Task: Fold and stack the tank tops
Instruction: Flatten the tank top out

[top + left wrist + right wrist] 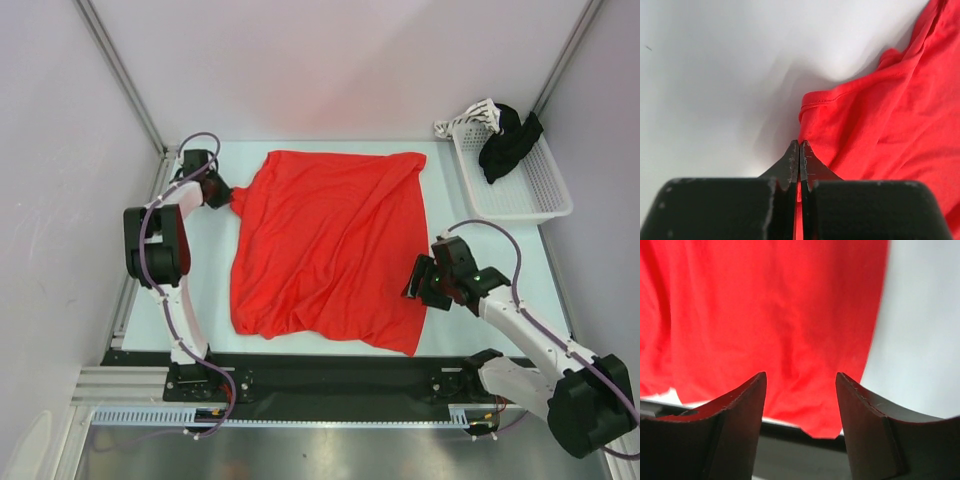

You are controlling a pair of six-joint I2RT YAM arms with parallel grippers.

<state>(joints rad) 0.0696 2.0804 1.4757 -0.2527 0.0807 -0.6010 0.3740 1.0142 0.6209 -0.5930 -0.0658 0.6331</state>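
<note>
A large bright red tank top (325,250) lies spread and wrinkled on the white table. My left gripper (228,197) is at its far left corner, shut on the red fabric; in the left wrist view a strip of red shows between the shut fingertips (800,145) and the tank top (880,120) stretches off to the right. My right gripper (412,280) is open and empty just above the tank top's right edge; in the right wrist view the red tank top (765,315) fills the space beyond the open gripper (800,377).
A white mesh basket (535,195) stands at the far right with a black garment (508,140) draped in it. Grey walls close in on the left, back and right. A black strip (330,370) runs along the table's near edge.
</note>
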